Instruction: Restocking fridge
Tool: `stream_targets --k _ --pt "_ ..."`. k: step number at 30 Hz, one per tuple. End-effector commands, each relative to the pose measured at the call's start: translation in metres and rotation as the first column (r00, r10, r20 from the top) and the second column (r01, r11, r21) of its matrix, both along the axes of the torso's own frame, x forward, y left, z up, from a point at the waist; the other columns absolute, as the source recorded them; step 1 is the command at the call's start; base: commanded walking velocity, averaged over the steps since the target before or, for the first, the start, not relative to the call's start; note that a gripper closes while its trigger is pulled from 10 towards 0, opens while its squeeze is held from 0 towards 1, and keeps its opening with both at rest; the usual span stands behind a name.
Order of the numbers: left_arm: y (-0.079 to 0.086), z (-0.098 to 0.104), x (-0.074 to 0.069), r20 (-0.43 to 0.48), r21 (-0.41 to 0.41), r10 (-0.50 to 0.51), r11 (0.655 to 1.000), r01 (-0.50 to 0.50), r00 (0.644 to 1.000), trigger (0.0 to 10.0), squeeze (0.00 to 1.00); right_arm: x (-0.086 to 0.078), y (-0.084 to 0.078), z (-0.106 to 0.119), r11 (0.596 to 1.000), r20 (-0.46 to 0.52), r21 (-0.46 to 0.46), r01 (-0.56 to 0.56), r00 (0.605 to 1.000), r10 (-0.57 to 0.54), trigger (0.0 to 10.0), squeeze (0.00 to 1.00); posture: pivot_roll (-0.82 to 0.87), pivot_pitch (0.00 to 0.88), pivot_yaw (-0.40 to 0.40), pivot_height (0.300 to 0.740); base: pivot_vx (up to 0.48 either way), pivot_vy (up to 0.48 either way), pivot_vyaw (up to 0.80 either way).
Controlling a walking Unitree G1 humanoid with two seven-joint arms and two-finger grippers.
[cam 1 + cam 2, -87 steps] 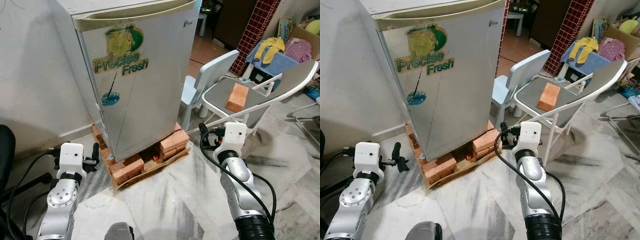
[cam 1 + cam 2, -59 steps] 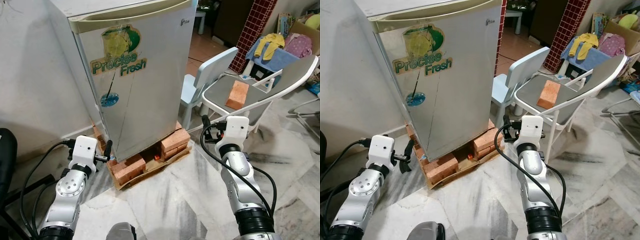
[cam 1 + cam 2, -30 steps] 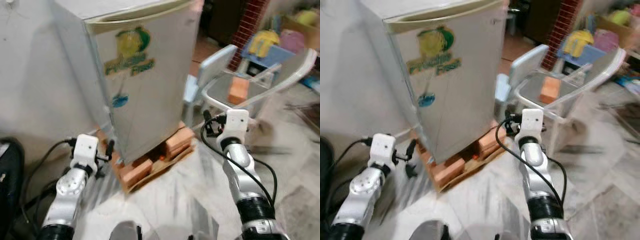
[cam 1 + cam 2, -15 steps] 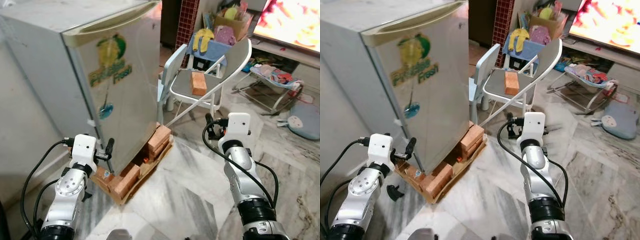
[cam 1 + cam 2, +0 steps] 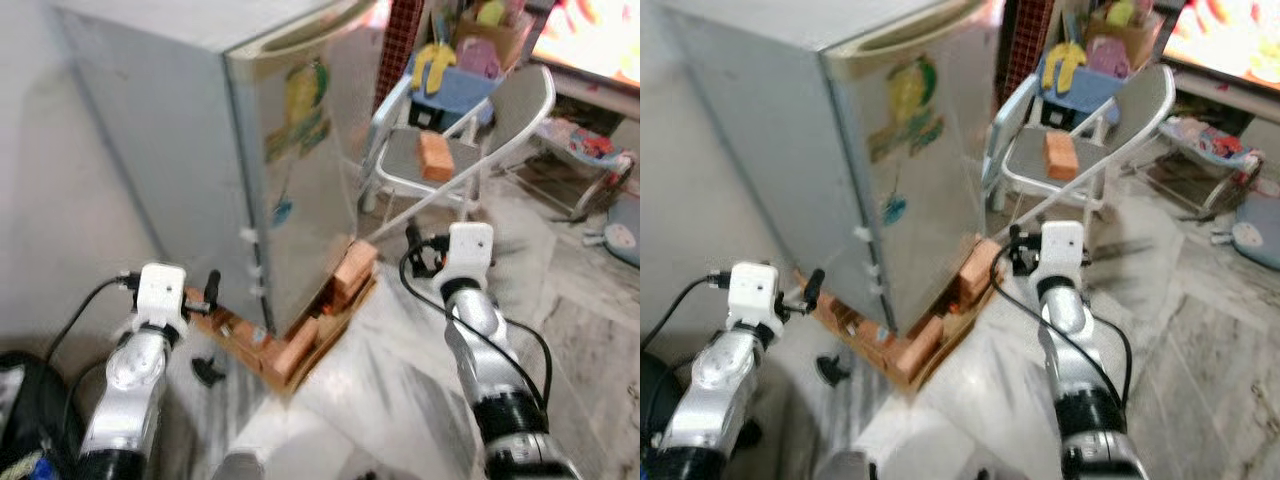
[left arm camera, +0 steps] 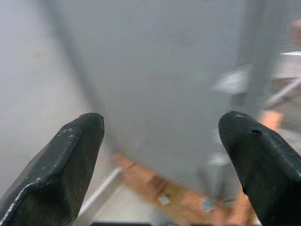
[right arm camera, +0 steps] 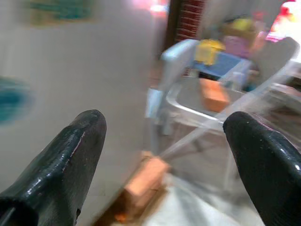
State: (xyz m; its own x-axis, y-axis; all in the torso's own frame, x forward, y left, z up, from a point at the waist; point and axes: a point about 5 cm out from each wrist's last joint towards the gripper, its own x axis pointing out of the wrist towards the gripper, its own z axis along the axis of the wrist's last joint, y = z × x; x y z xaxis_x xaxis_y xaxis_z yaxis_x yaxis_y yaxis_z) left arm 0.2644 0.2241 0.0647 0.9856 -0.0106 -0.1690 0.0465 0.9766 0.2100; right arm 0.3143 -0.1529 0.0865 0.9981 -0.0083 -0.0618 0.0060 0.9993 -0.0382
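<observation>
Standing in the middle of the frame on bricks, the big grey metal fridge (image 5: 270, 170) looks heavy, its shut door best pulled by the top lip, while both the left claw (image 6: 160, 141) and right claw (image 7: 162, 141) hang wide, holding nothing.

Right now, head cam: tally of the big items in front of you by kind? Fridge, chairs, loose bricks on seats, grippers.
Fridge: 1, door shut
Chairs: 2, a grey folding chair and a pale blue chair beside the fridge
Brick on the folding chair's seat: 1
Grippers: 2, left gripper open, right gripper open
Total: 6
</observation>
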Motion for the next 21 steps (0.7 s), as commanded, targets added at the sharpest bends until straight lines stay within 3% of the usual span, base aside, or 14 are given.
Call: stream_targets --k 1,5,9,17,21 --pt "-0.0023 0.0002 0.0016 -0.001 -0.018 -0.002 1.0 0.002 1.0 10.0 0.0 0.0007 -0.006 0.0034 1.0 0.004 -0.004 0.017 1.0 -0.017 10.0 0.0 0.16 0.0 -0.05 0.74 0.0 0.0 -0.8" --pt "-0.0049 -0.0001 0.0031 -0.001 -0.013 -0.016 1.0 0.016 1.0 10.0 0.0 -0.0012 -0.0044 0.0007 1.0 -0.002 0.018 0.017 1.0 -0.017 10.0 0.0 0.15 0.0 -0.052 0.74 0.0 0.328 -0.8" --pt "-0.0087 -0.002 0.003 -0.003 -0.022 -0.028 0.999 0.028 1.0 10.0 0.0 -0.0028 -0.0035 0.0001 1.0 0.001 0.008 0.009 1.0 -0.009 10.0 0.0 0.15 0.0 -0.053 0.74 0.0 0.441 0.0" --pt "-0.0105 -0.0014 0.0025 0.005 -0.015 -0.032 0.999 0.032 0.999 10.0 0.0 -0.0026 -0.004 0.0001 1.0 -0.006 0.005 0.012 1.0 -0.012 10.0 0.0 0.15 0.0 -0.055 0.74 0.0 0.0 0.0" --pt "-0.0123 0.0005 0.0034 0.027 -0.038 -0.055 0.998 0.056 0.998 10.0 0.0 -0.0033 -0.004 0.0004 1.0 -0.005 0.005 0.012 1.0 -0.012 10.0 0.0 0.15 0.0 -0.054 0.74 0.0 0.0 -0.8"
